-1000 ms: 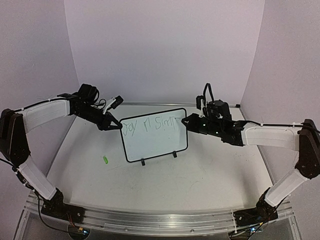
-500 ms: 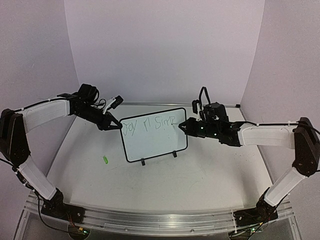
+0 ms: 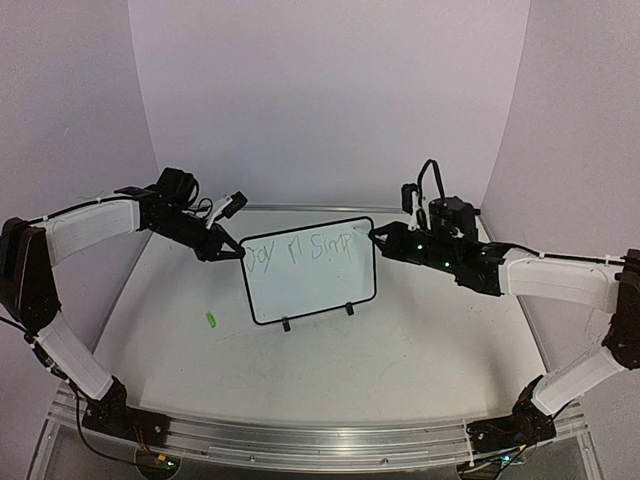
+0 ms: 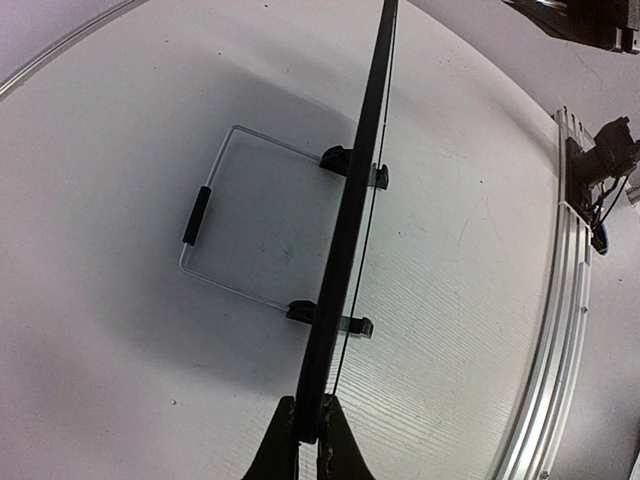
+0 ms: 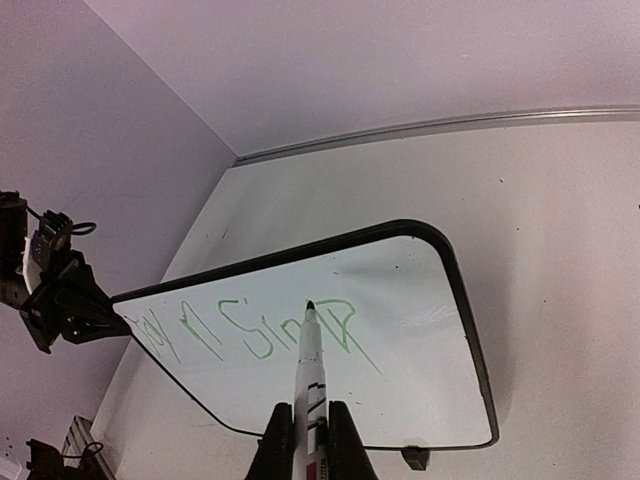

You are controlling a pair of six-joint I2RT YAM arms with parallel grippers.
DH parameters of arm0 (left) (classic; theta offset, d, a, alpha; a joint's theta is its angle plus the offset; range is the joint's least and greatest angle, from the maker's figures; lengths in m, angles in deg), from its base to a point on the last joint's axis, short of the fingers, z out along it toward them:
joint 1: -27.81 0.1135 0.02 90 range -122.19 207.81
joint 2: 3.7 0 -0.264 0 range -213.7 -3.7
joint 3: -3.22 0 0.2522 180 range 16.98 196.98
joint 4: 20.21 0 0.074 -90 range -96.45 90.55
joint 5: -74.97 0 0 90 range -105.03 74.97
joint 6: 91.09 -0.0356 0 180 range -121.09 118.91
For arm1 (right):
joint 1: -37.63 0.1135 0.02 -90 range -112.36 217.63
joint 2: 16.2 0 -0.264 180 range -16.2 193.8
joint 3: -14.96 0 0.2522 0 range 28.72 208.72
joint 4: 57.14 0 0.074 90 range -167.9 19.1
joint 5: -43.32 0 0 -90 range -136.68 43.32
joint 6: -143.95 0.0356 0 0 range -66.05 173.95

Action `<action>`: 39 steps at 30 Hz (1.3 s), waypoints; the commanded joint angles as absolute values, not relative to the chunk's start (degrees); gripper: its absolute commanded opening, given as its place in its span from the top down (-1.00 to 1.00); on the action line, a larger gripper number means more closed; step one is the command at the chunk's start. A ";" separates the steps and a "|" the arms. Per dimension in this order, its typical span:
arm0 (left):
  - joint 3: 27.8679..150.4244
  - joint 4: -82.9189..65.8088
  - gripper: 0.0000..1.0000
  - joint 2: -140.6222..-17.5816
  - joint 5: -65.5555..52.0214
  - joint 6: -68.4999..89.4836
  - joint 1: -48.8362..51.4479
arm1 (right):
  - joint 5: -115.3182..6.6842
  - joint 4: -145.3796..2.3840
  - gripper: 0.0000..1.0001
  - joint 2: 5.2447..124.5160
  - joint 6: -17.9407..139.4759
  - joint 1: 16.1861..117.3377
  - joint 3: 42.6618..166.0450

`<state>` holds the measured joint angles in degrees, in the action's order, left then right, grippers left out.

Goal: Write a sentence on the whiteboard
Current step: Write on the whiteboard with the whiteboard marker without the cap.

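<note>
The left end effector (image 3: pixel 236 250) is clamped on the left edge of the upright whiteboard (image 3: pixel 310 285) on the desk (image 3: pixel 420 350). The right end effector (image 5: pixel 310 440) pinches a marker (image 5: pixel 309 360), its tip just ahead at the green sentence (image 5: pixel 255 335) (contact unclear).

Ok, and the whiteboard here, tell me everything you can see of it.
The whiteboard is a small white rectangle in a thin black frame with rounded corners, standing near upright on two black feet with a wire prop behind. Green handwriting runs along its top, roughly "Joy in Simp". The left gripper has its jaws shut on its upper left corner; the right gripper holds a marker, tip at the writing.
</note>
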<state>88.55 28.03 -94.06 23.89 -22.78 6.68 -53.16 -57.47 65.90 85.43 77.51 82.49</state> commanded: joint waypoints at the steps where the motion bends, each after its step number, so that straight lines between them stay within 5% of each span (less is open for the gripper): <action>1: 88.87 28.02 1.00 -94.35 17.03 -25.98 6.45 | -50.41 -57.10 1.00 67.52 84.20 77.42 85.53; 39: 88.95 28.04 1.00 -94.15 17.04 -25.90 6.38 | -48.56 -58.69 1.00 69.74 86.24 77.31 81.80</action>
<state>88.55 28.03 -94.06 23.89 -22.54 6.68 -49.46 -59.31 71.52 85.75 77.51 81.79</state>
